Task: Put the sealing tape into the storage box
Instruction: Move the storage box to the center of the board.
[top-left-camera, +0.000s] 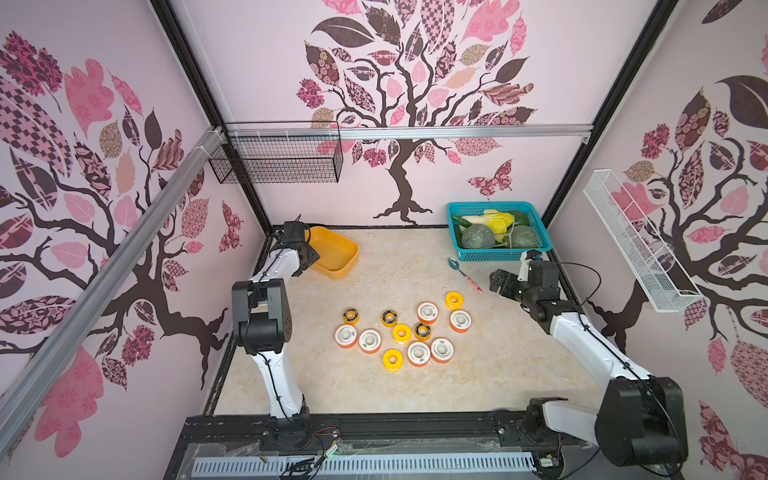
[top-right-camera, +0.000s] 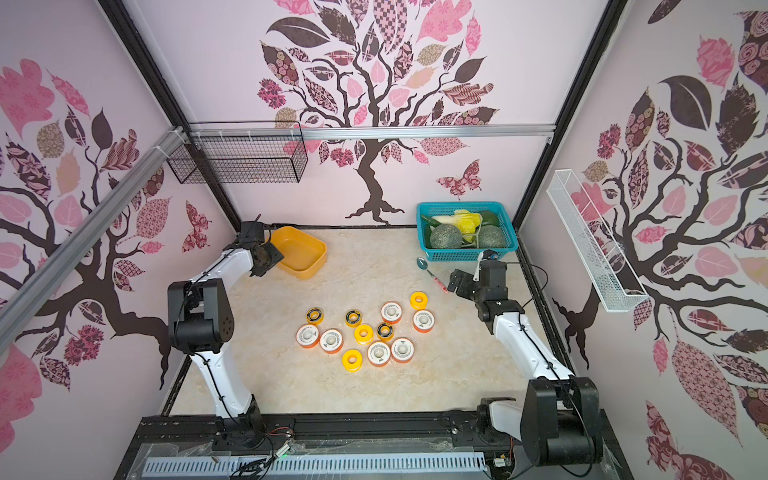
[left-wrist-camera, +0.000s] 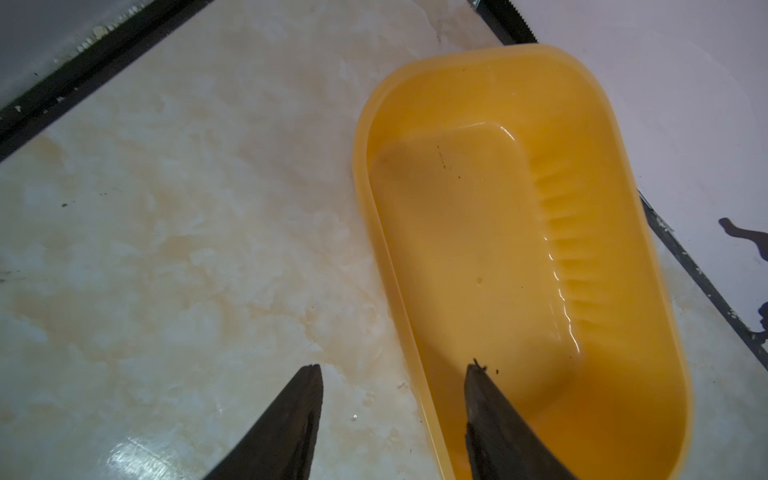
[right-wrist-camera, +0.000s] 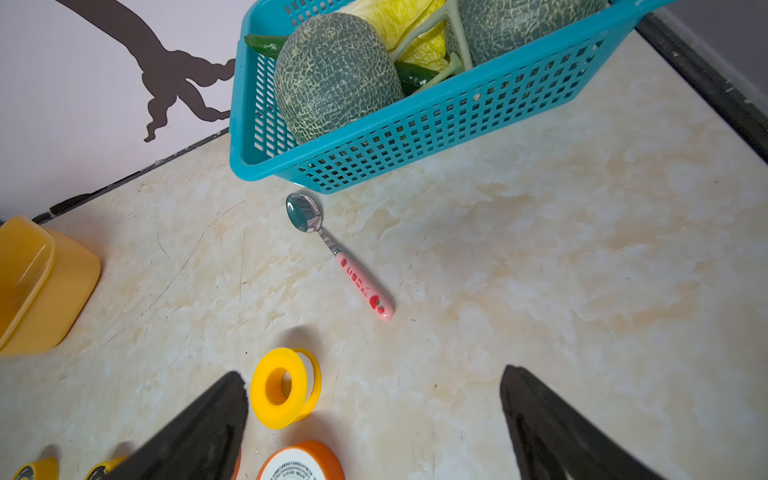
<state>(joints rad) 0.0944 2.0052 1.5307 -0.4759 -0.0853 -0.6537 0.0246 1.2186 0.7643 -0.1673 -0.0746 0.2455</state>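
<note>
Sealing tape (top-left-camera: 401, 333): twelve round plastic spools lying flat, bores pointing up, clustered mid-table (top-left-camera: 415, 266), well apart from the box; six white-faced with orange rims, three plain yellow, three smaller yellow with black ring faces; storage box (top-left-camera: 332, 272): shallow yellow-orange tub, glossy, rounded corners, solid wall, mouth up, in the far-left corner, long axis slanted to the back wall; left tool (left-wrist-camera: 395, 368): fingers apart, astride the box's long wall (left-wrist-camera: 623, 249), one inside, one outside; right tool (right-wrist-camera: 374, 372): spread wide above the table, a yellow spool (right-wrist-camera: 284, 386) just beside one finger, pink-handled spoon (right-wrist-camera: 338, 253) beyond
</note>
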